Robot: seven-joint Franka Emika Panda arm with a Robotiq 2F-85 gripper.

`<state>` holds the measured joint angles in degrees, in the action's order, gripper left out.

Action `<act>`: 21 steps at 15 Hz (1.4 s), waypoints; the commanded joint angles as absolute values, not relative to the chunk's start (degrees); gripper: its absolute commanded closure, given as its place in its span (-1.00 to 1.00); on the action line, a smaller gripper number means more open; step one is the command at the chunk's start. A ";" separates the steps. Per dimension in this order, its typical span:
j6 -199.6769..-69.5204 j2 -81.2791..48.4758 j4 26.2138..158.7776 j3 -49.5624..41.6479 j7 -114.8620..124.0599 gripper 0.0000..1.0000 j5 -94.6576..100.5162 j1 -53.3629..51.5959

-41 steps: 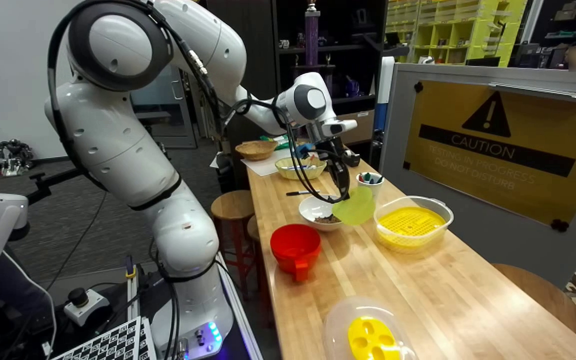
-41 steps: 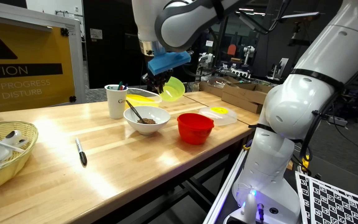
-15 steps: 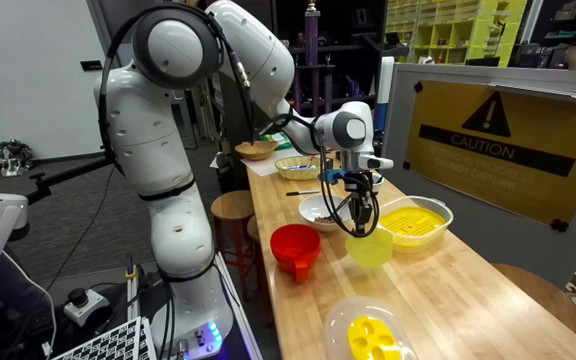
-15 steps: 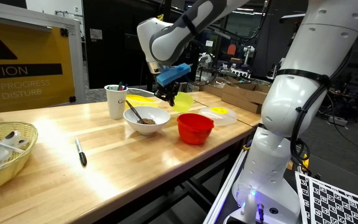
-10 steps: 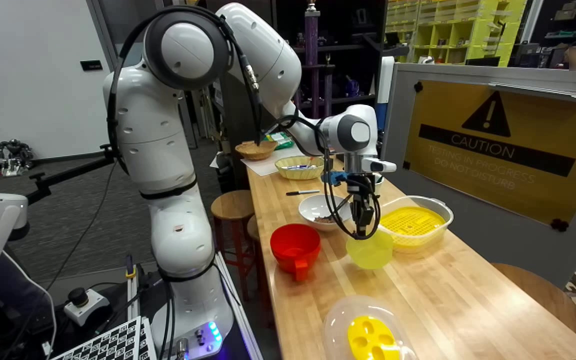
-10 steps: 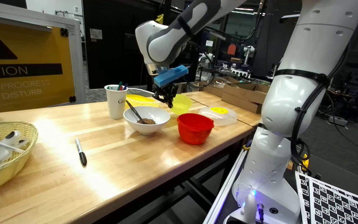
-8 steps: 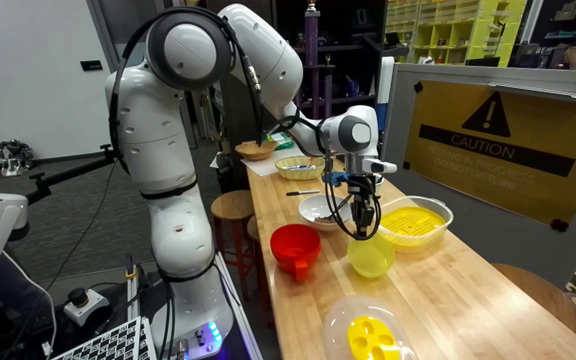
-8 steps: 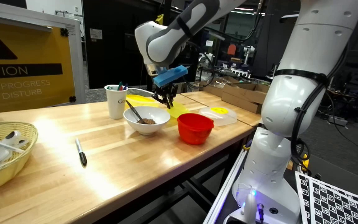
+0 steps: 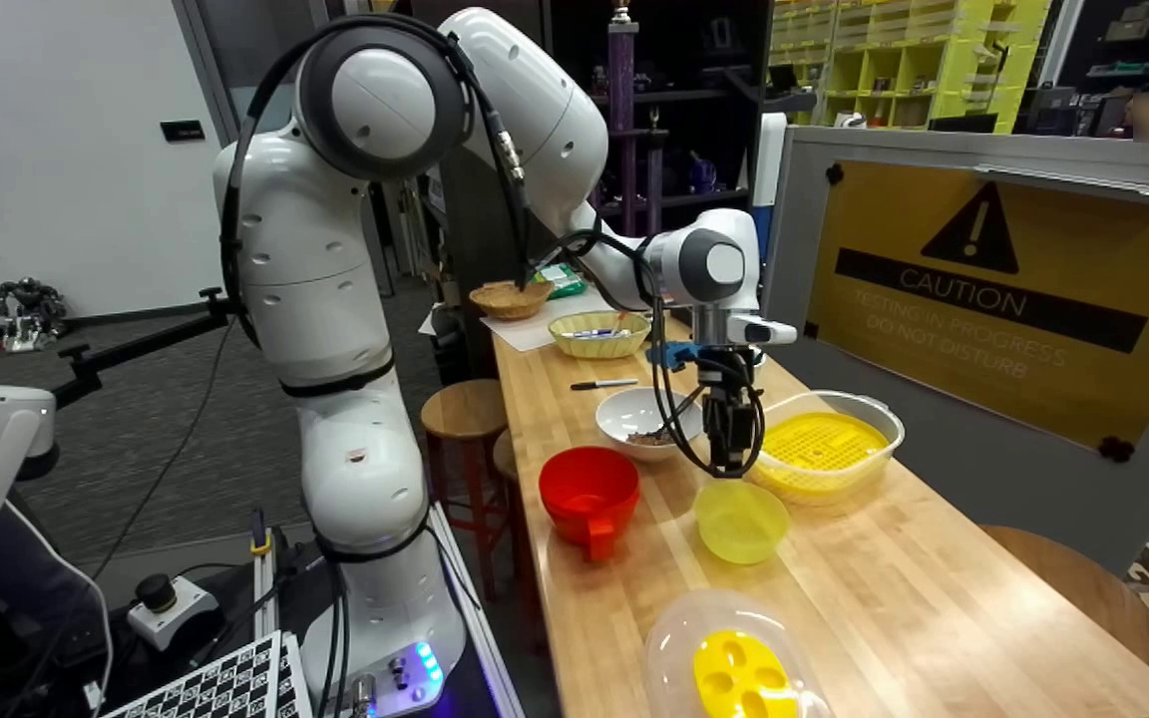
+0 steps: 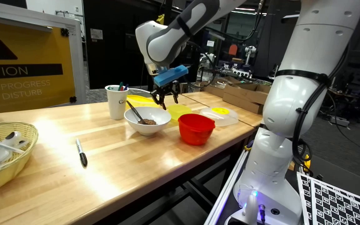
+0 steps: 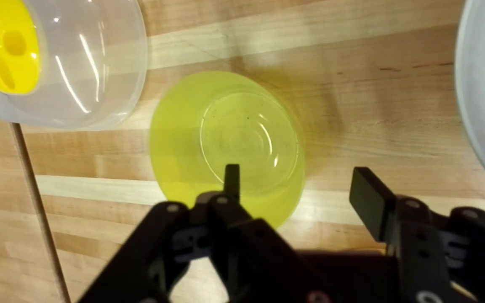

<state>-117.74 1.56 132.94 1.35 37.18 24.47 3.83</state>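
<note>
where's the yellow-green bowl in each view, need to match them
In an exterior view: yellow-green bowl, right of centre, below the gripper.
In an exterior view: yellow-green bowl, at the centre, partly behind the red bowl.
Wrist view: yellow-green bowl, centre, partly behind a finger.
Landmark in all three: clear piece with yellow centre.

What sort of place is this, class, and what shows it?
Probably a robotics lab: a large robot arm stands beside the wooden table, a checkered board lies near it, and a sign warns of testing in progress.
</note>
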 commanded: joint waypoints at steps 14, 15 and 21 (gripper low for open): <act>-114.13 17.28 138.66 0.63 31.06 -1.00 20.57 3.46; -114.81 19.32 140.16 0.58 29.32 -1.00 19.87 3.43; -115.64 28.94 146.62 0.48 18.43 -1.00 14.48 2.86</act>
